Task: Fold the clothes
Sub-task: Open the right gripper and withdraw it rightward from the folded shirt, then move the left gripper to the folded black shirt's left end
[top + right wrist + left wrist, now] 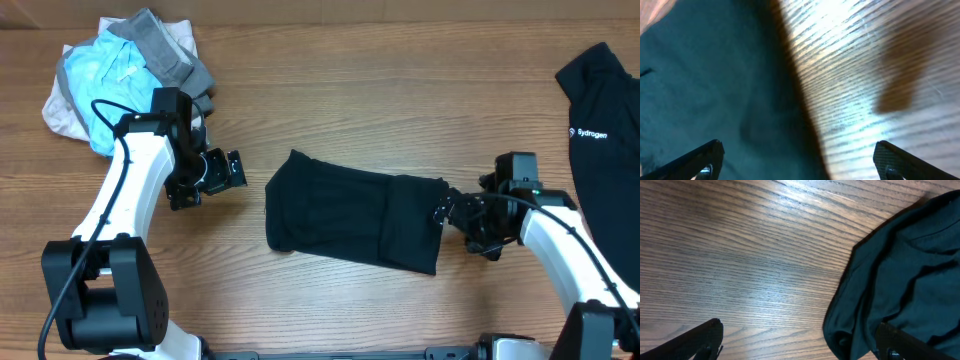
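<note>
Wood tbl (pixel 350 60): 1 blk garment (pixel 350 215), 1 bundle (pixel 110 70), 1 lettered top (pixel 605 170).

White lettering (pixel 592 133) reading "Hydrogen" stood on the black garment (pixel 605 90) at the right edge of the table (pixel 400 60), seen from overhead. A small round white mark (pixel 572 133) sat just left of the word, too small to read.
</note>
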Tool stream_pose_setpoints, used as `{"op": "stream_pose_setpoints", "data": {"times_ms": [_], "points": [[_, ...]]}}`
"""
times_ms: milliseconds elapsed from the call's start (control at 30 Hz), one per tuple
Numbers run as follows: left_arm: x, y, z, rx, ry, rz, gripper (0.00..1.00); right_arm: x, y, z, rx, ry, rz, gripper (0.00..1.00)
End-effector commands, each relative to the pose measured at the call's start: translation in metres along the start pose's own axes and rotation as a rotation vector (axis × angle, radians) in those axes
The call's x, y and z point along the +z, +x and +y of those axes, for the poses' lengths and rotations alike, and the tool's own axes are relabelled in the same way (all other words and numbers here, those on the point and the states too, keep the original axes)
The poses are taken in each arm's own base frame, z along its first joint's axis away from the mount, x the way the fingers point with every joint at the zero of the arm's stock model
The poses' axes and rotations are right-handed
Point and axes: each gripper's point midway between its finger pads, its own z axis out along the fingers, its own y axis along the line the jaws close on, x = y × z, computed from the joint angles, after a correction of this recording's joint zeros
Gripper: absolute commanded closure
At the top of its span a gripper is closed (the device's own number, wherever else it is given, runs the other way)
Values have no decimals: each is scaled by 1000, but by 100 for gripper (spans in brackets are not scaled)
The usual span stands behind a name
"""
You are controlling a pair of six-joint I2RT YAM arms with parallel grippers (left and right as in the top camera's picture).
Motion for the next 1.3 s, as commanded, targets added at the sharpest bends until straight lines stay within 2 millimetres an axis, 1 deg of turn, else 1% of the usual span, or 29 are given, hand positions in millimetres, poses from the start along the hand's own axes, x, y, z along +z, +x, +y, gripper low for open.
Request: {"op": "stream_pose_setpoints", "data": {"times_ms": [0, 233, 367, 533, 567, 667, 767, 900, 967, 1033, 1100, 1200, 1267], "points": [[3, 2, -1, 1, -4, 6, 0, 10, 8, 0, -10, -37, 22, 0], [3, 2, -1, 1, -4, 6, 0, 24, 16, -3, -16, -76, 25, 0], [3, 2, -1, 1, -4, 6, 0, 29, 21, 0, -20, -115, 33, 0], [3, 2, -1, 1, -4, 6, 0, 29, 21, 3, -23, -137, 38, 0], [3, 2, -1, 1, -4, 6, 0, 29, 21, 4, -17, -137, 38, 2], [3, 2, -1, 1, -4, 7, 0, 22, 16, 5, 31, -125, 21, 3], [3, 3, -1, 1, -5, 9, 0, 2, 6, 9, 47, -94, -20, 3], [5, 3, 0, -1, -4, 9, 0, -45, -7, 7, 69, 8, -121, 3], [6, 3, 0, 0, -4, 9, 0, -73, -7, 15, 56, 2, -170, 3], [6, 3, -1, 0, -4, 7, 0, -100, -3, 24, 37, -30, -223, 3], [6, 2, 0, -3, -4, 7, 0, -124, 5, 31, 14, -70, -279, 2], [5, 2, 0, -4, -4, 6, 0, -145, 24, 35, -12, -128, -330, 0], [5, 2, 0, -4, -4, 7, 0, -154, 36, 35, -14, -157, -343, 0]]}}
